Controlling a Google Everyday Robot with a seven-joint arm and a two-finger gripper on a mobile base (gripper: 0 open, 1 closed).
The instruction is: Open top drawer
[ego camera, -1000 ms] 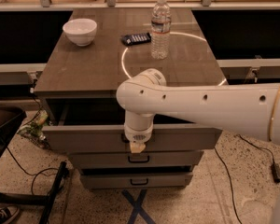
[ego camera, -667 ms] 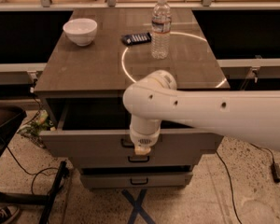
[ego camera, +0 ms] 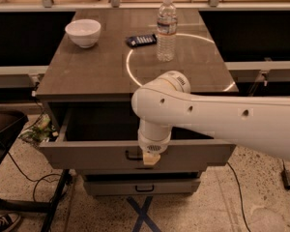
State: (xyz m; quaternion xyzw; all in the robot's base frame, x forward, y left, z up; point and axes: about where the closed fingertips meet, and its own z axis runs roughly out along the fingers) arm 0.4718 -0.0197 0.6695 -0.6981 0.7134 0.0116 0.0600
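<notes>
We see the white arm (ego camera: pixel 222 120) reaching in from the cabinet's right and hanging over its front edge. There the top drawer (ego camera: pixel 198 154) stands partly out of the cabinet (ego camera: pixel 87 76), with open speckled floor (ego camera: pixel 232 207) before its front panel. The gripper (ego camera: pixel 151 159) sits against the middle of that panel, just right of the dark loop handle (ego camera: pixel 131 154); we cannot tell how far it is open or whether it holds anything. On the cabinet's top, well back from the front edge, stand a bottle (ego camera: pixel 166 29), a bowl (ego camera: pixel 83 33) and a flat dark device (ego camera: pixel 141 40), and a black stand (ego camera: pixel 5 129) and a cable (ego camera: pixel 19 178) crowd the cabinet's left side.
</notes>
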